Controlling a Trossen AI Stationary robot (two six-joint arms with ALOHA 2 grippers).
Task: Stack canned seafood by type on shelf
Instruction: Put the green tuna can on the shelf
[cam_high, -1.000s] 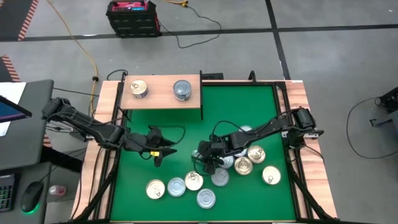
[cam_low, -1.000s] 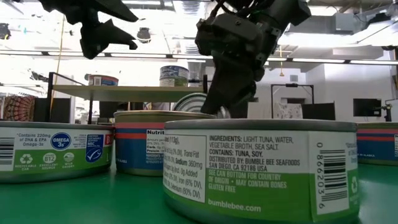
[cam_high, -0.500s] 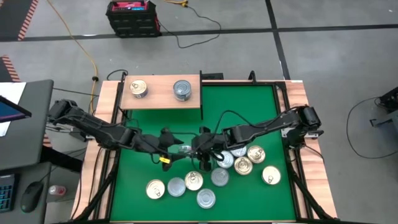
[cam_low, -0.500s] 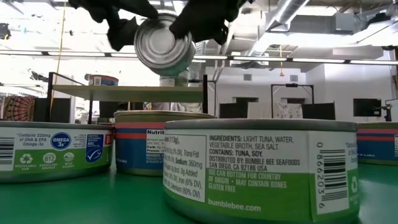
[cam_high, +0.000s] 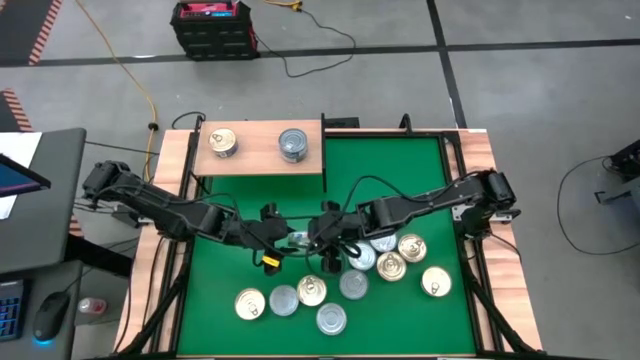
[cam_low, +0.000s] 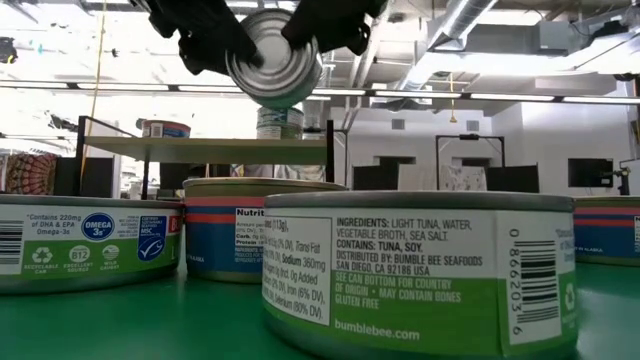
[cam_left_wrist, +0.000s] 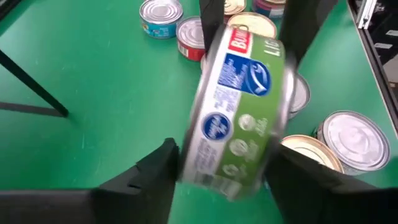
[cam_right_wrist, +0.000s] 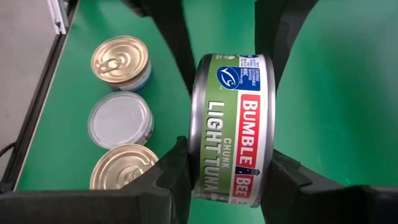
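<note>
Green-labelled tin (cam_right_wrist: 231, 127): airborne over the mat's middle, gripped by the right claw.
Left gripper (cam_left_wrist: 221, 165): closing on it.
Right gripper (cam_right_wrist: 227, 168): clenched on it.
High view: tin barely visible.

Both arms reach in and meet in the middle, up in the air. The right gripper has jaws closed on a tin and the left gripper's are closing on the same tin (cam_right_wrist: 231, 127), one on each side.

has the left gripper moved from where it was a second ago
Yes. In the high view the left gripper has shifted right to meet the right gripper at the held tin.
</note>
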